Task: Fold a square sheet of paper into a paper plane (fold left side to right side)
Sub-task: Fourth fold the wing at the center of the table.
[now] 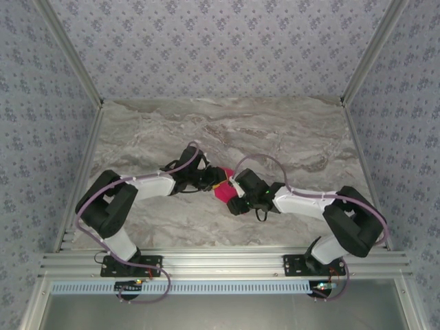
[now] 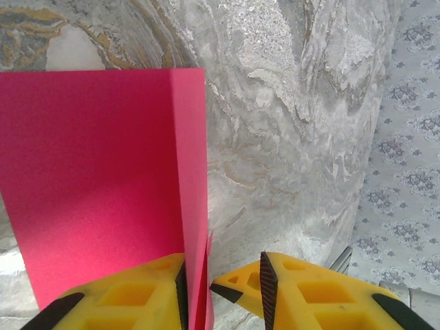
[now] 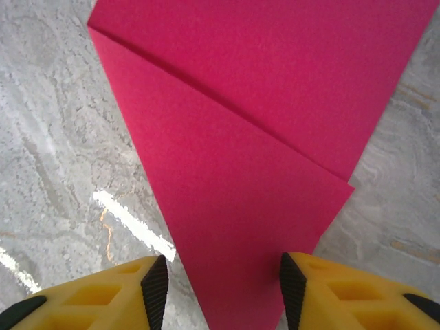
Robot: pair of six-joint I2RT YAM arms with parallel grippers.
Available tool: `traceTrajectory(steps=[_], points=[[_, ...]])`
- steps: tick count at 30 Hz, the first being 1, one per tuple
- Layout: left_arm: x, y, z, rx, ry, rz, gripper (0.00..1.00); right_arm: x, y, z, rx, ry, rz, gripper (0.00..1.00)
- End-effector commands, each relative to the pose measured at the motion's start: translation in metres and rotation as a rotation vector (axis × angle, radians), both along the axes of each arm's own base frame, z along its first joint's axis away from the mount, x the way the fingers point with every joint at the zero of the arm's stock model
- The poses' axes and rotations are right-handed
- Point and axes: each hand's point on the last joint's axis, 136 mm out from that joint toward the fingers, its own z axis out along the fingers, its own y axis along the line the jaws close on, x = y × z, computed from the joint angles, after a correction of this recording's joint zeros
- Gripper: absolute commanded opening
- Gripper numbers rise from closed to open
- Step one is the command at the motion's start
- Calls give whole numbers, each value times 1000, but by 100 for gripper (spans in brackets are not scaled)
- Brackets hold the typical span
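1. Top view: the paper (image 1: 224,187) lies mid-table (image 1: 289,137). The left gripper (image 1: 206,180) reaches it from 9 o'clock and the right gripper (image 1: 235,201) from 4 o'clock. Both grippers crowd it, so little pink shows.
2. Left wrist view: the paper (image 2: 96,179) fills the frame from 9 to 7 o'clock. A narrow strip along its right edge, running 12 to 6, catches the light differently. It is a raised or folded-over flap; I cannot tell which.
3. The left gripper (image 2: 223,275) is partly spread. The flap's lower end sits in the gap, close against the 7 o'clock finger (image 2: 137,299). Bare table shows between it and the other finger, so I read this as not pinched.
4. Right wrist view: the paper (image 3: 275,103) has one layer lying over another along a diagonal edge that runs from 11 to 4 o'clock. It tapers toward 6 o'clock.
5. The right gripper (image 3: 221,271) is spread, its fingers on either side of that tapered end. Nothing is clamped.
6. Progress, as I judge it: the paper is no longer a plain square, since at least one fold is in. It is too broad to be a narrow dart. The left-to-right closing fold looks like the step in hand, and that crease is not pressed flat.
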Motion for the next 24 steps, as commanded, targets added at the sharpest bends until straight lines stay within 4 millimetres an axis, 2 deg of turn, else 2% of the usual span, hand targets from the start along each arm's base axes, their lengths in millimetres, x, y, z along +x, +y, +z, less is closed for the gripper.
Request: traceTrajectory(steps=[1, 8, 15, 21, 24], points=[[1, -6, 18, -24, 5, -5, 33, 9, 4, 2, -28, -40, -5, 47], [2, -1, 23, -9, -3, 5, 38, 7, 3, -2, -39, -33, -13, 29], [2, 22, 35, 10, -35, 32, 47, 3, 6, -4, 6, 7, -20, 9], [-3, 57, 40, 51, -60, 91, 54, -2, 14, -1, 133, 86, -39, 4], [-12, 62, 31, 58, -37, 91, 51, -2, 16, 2, 215, 119, -58, 4]])
